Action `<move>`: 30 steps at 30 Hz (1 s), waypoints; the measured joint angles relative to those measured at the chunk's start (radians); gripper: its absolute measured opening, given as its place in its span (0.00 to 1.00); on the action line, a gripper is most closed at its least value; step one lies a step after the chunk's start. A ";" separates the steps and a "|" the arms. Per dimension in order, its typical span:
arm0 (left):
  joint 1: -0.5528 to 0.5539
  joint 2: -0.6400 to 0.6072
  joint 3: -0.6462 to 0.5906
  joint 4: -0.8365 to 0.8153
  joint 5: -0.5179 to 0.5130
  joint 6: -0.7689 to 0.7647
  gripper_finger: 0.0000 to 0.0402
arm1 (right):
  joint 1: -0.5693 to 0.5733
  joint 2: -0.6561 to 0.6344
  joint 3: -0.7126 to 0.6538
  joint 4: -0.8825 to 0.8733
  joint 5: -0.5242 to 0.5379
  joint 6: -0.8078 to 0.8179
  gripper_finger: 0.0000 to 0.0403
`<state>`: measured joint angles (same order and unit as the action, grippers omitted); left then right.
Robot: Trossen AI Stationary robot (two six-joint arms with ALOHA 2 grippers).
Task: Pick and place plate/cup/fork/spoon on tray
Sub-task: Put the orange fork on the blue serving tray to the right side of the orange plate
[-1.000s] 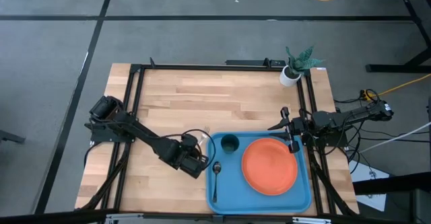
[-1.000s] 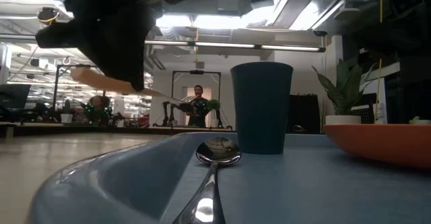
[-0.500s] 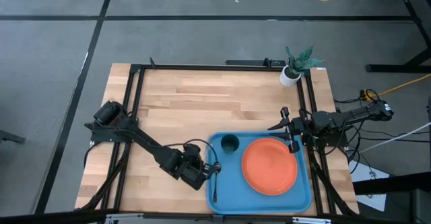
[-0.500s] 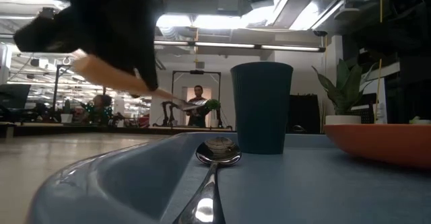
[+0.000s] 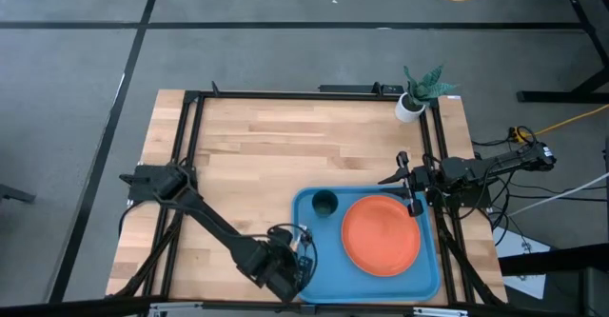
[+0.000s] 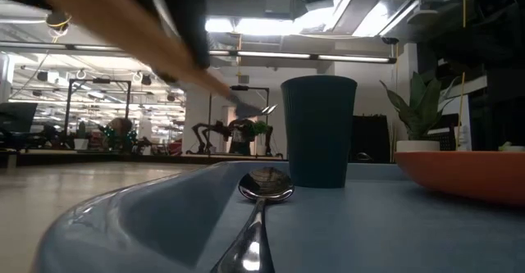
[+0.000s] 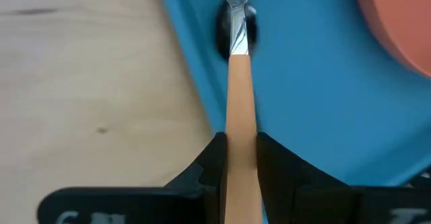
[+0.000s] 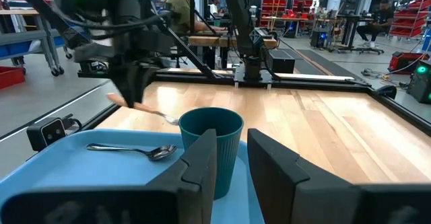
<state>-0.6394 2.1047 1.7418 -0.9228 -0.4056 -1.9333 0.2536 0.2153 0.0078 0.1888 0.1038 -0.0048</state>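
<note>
Two tools were in view — the left tool (image 7: 237,158) gripped the fork (image 7: 238,83) by its orange handle above the tray's (image 5: 328,265) left edge, tines over the spoon (image 6: 261,195). The right tool (image 8: 229,163) waited with fingers slightly open by the cup (image 5: 324,203), near the plate (image 5: 381,234).

The cup (image 8: 211,135) and spoon (image 8: 131,150) sit on the tray (image 8: 60,170); beyond, the left hand (image 8: 138,93) holds the fork (image 8: 145,109) above the bench (image 8: 316,126).

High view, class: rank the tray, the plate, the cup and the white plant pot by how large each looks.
1. Tray
2. Plate
3. Cup and white plant pot: they look about alike, too close to rank.
</note>
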 joint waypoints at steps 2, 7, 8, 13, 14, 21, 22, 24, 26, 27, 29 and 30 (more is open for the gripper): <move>-0.004 0.033 0.063 -0.025 -0.004 -0.011 0.13 | 0.000 0.000 0.000 0.000 0.000 -0.001 0.22; -0.004 0.098 0.170 -0.061 -0.005 -0.056 0.13 | 0.000 0.000 0.000 0.001 0.000 0.000 0.22; -0.004 0.108 0.183 -0.059 -0.005 -0.058 0.13 | 0.000 0.000 0.000 0.001 0.000 0.000 0.22; -0.003 0.156 0.220 -0.050 -0.003 -0.122 0.13 | 0.000 0.000 0.000 0.001 0.000 0.000 0.22; -0.001 0.163 0.225 -0.043 -0.003 -0.132 0.13 | 0.000 0.000 0.000 0.000 0.000 0.001 0.22; 0.025 0.166 0.226 0.018 -0.017 -0.153 0.13 | 0.000 0.000 0.000 0.001 0.000 -0.001 0.22; 0.029 0.166 0.226 0.023 -0.019 -0.153 0.13 | 0.000 0.000 0.000 0.001 0.000 -0.001 0.22; 0.037 0.166 0.226 0.035 -0.020 -0.152 0.13 | 0.000 0.000 0.000 0.001 0.000 0.001 0.22; 0.044 0.178 0.227 0.063 -0.019 -0.153 0.13 | 0.000 0.000 0.000 0.001 0.000 -0.001 0.22; 0.047 0.183 0.227 0.068 -0.012 -0.153 0.13 | 0.000 0.000 0.000 0.001 0.000 -0.001 0.22; 0.054 0.194 0.226 0.079 0.002 -0.153 0.13 | 0.000 0.000 0.000 0.000 0.000 0.001 0.22; 0.058 0.200 0.226 0.099 0.010 -0.154 0.13 | 0.000 0.000 0.000 0.000 0.000 0.000 0.22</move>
<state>-0.5818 2.3051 1.9683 -0.8238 -0.3955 -2.0870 0.2535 0.2155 0.0078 0.1890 0.1040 -0.0045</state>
